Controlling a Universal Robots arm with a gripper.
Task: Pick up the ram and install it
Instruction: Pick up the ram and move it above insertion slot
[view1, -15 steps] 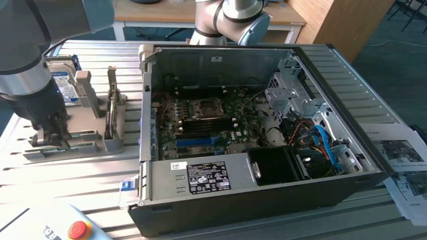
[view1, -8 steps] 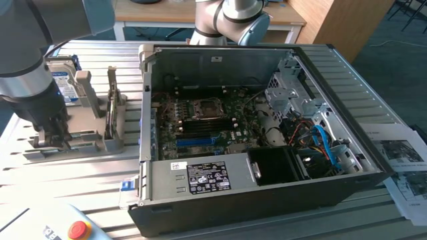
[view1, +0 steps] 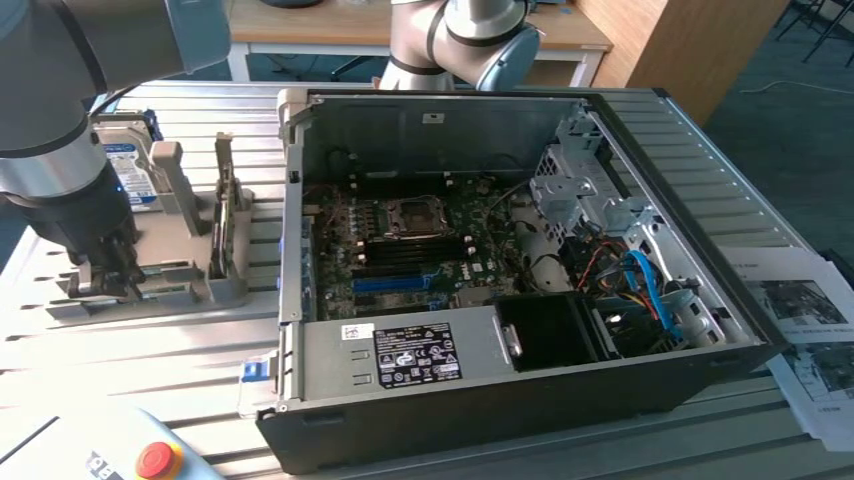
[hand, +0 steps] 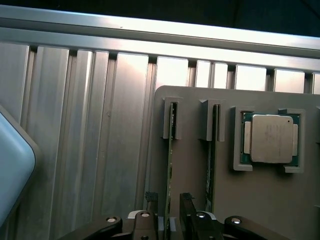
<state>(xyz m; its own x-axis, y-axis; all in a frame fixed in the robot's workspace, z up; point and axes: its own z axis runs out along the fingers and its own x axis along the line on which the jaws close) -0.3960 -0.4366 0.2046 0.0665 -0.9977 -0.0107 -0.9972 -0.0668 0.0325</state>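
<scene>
Two green ram sticks stand on edge in slots of a grey holder (hand: 192, 150). The nearer ram (hand: 170, 165) runs between my gripper's two fingers, and the other ram (hand: 212, 160) stands one slot over. My gripper (hand: 169, 201) is open, with a dark finger (hand: 151, 207) on each side of that stick and a small gap to it. In the exterior view the gripper (view1: 114, 275) is down at the holder's (view1: 174, 290) near end, on that view's left, and one ram stick (view1: 224, 200) stands beside it.
A square silver processor (hand: 271, 138) lies in the holder's pocket. A hard drive (view1: 123, 165) with a blue-and-white label stands behind the holder. The open computer case (view1: 534, 380) fills the middle, its motherboard memory slots (view1: 400, 268) exposed. A red stop button (view1: 158, 460) sits in front, and papers (view1: 801, 330) lie at the exterior view's right.
</scene>
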